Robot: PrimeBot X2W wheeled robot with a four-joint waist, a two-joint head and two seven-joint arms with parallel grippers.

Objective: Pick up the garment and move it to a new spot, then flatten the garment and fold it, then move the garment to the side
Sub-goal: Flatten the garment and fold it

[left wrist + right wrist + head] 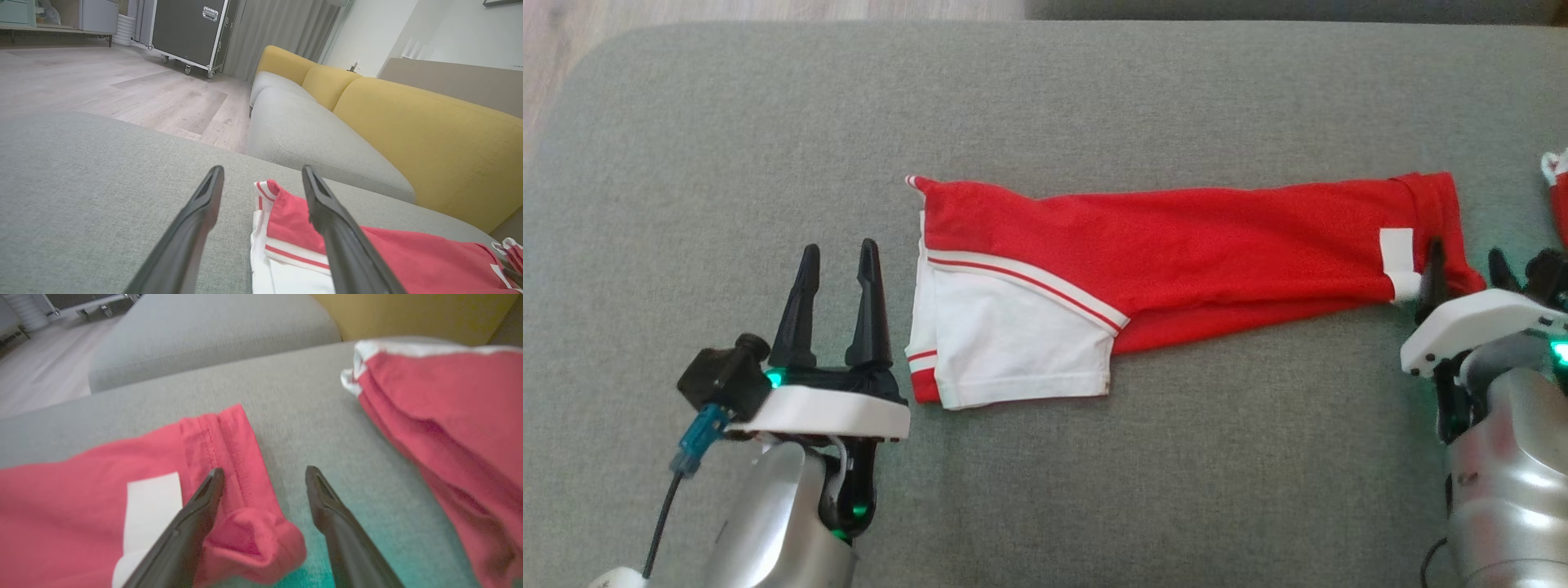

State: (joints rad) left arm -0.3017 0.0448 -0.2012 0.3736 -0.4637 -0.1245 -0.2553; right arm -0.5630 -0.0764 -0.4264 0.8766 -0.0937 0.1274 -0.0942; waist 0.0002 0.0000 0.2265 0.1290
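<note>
Meanwhile, left tool (840, 247) and right tool (1464, 249) gape empty beside the garment (1176, 237), another red cloth (449, 416) lying near.

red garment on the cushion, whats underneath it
The red garment lies on the grey cushion, which shows all around it. The cloth is doubled over, so anything between its layers is hidden.

Folded into a long narrow band and laid flat across the grey cushion (1094, 98): a red garment (1176, 237), running from left to right. Marked at the left end by a white panel (1013, 335) edged with red-and-white stripes. Stitched with a small white patch (1396, 249) near the right-hand hem, with the near corner there bunched up.
</note>
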